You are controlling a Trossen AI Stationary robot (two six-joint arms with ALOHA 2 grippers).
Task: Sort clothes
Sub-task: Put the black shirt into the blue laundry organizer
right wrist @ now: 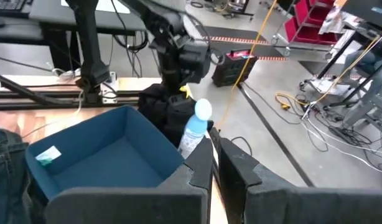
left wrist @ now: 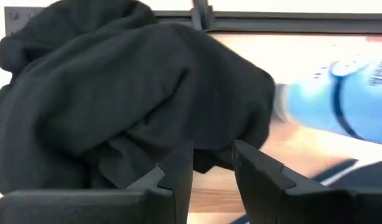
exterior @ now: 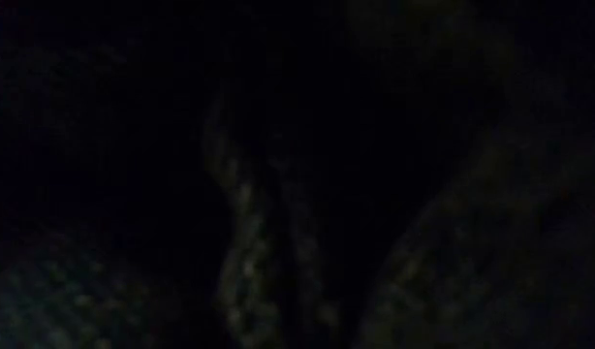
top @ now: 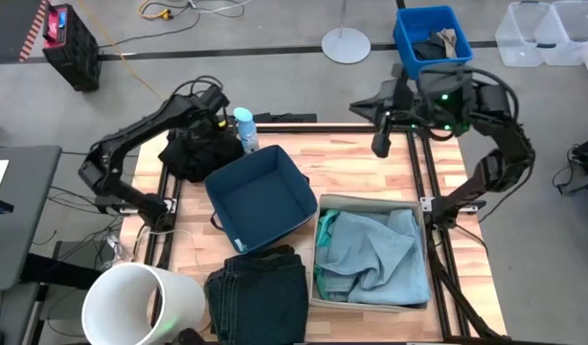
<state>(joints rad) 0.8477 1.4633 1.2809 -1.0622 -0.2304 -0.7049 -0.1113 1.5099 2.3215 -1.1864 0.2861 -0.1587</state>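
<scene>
A black garment (top: 192,151) (left wrist: 116,93) lies bunched on the table's far left corner. My left gripper (top: 220,107) (left wrist: 213,152) hangs just over it, tilted down and open, with the cloth right beyond its fingertips; no touch shows. My right gripper (top: 363,103) (right wrist: 214,146) is raised over the table's far right, shut and holding nothing. The pale blue denim jeans (top: 371,251) fill a grey bin (top: 323,206), with the turquoise top (top: 322,278) showing at its left side. The dark navy jeans (top: 259,292) lie folded at the near edge. The low view is dark.
An open navy bin (top: 260,196) (right wrist: 97,155) stands mid-table. A blue bottle (top: 244,129) (right wrist: 196,127) stands upright between it and the black garment. A white bucket (top: 141,305) sits at the near left corner. A blue crate (top: 431,34) stands beyond the far edge.
</scene>
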